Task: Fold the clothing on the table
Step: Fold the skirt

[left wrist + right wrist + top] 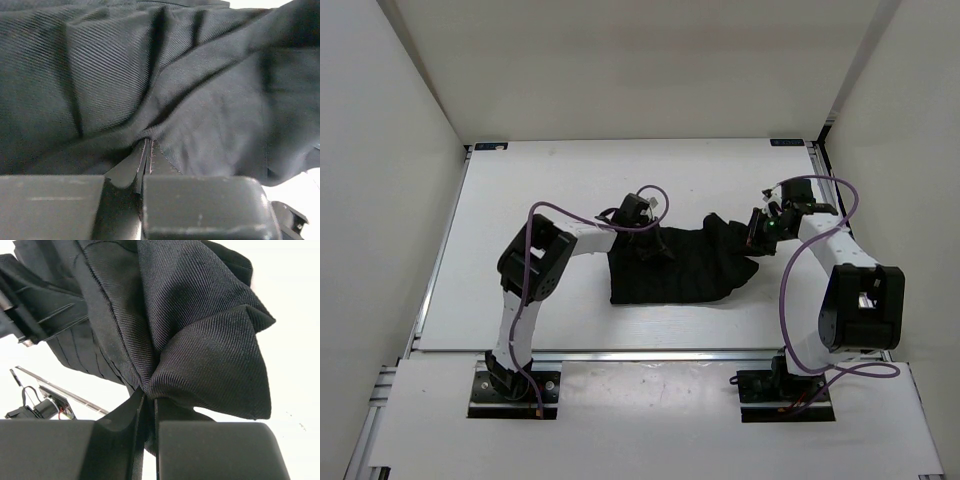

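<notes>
The black pleated clothing (680, 268) lies bunched in the middle of the white table (550, 190). My left gripper (642, 240) is shut on the clothing's far left edge; up close its jaws pinch a fold of the dark cloth (150, 100) at the left gripper's tips (145, 155). At the garment's far right corner my right gripper (760, 232) is shut on it and holds it off the table. In the right wrist view the cloth (200, 340) bulges out from between the right gripper's tips (149, 402), and white table shows beneath it.
White walls enclose the table on the left, back and right. The aluminium rail (620, 352) runs along the near edge, with both arm bases (515, 390) bolted in front of it. Purple cables (800, 300) loop from each arm.
</notes>
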You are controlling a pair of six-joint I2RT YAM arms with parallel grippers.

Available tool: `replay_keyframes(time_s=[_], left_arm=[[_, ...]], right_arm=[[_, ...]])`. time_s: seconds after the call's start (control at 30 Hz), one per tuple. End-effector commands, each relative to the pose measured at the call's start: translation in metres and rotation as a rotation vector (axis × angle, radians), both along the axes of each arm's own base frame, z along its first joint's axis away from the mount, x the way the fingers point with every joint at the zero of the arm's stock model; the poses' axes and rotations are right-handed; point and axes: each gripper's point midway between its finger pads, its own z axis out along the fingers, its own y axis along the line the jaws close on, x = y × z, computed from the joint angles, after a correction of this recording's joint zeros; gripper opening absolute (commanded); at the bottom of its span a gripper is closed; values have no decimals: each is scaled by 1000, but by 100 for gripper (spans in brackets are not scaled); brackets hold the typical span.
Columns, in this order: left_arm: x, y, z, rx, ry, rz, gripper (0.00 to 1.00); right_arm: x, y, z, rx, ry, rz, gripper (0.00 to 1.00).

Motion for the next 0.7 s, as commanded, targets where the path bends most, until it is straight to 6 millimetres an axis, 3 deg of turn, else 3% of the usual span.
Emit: replay_keyframes(time_s=[0.0, 0.13, 0.33, 0.53, 0.67], left_arm=[[9, 0, -7, 72, -51, 16, 0], [14, -2, -16, 117, -62, 23, 0], [17, -1, -22, 121, -48, 35, 0], [22, -4, -19, 94, -40, 39, 0], [27, -2, -9, 61, -47, 42, 0]], right_arm=[[13, 0, 12, -6, -51, 10, 0], [15, 5, 23, -13, -55, 17, 0], [18, 45, 80, 91, -218, 95, 0], [0, 101, 104, 316, -240, 244, 0], [-2, 111, 106, 358, -254, 259, 0]])
